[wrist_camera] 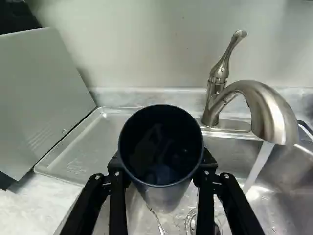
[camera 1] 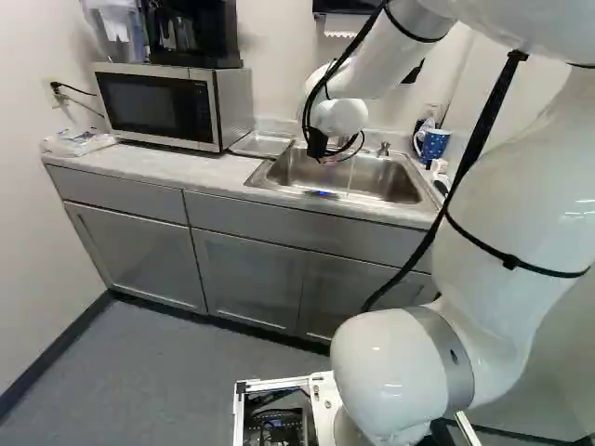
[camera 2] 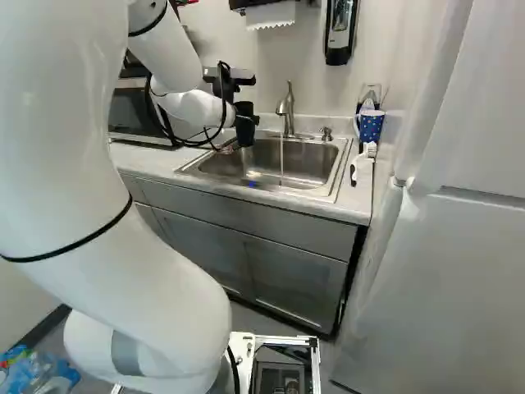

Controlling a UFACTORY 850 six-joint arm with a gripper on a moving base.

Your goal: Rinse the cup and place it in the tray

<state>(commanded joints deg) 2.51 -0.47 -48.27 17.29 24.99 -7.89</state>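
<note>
Tray sits between microwave and sink — faucet behind.

A white robot arm reaches over a stainless steel sink above gray cabinets. A metal tray lies just left of the sink, a microwave farther left, and a blue dotted mug stands to the sink's right.

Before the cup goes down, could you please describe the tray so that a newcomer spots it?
On the counter, find the microwave and the sink. The tray lies between them, near the wall. It is a shallow, flat metal pan, unlike the deep sink with running water.
</note>
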